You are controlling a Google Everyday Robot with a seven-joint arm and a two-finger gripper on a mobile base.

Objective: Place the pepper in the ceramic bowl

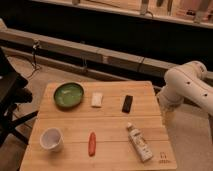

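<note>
On the wooden worktop (115, 131) the pepper (92, 143), red and slim, lies near the front edge, its length running front to back. It is between a white cup (51, 139) on the left and a tube (139, 142) on the right, apart from both. The cup stands upright near the front left corner, mouth up. The tube, pale with its cap toward the rear, lies slanted, its other end toward the front right corner.

The bowl (69, 95), green with a darker rim, sits at the rear left of the worktop, well apart from the pepper; its inside shows plain green. Just right of the bowl lies a white block (97, 99), not touching it. Farther right lies a black block (128, 103), tilted a little.

The robot's white arm (185, 87) bends in from the right, beside the worktop's rear right corner. Only its rounded joints show. The claw is out of view, so I cannot tell whether it is wide or narrow. The arm is well apart from the pepper. A black chair (10, 95) stands left of the worktop.
</note>
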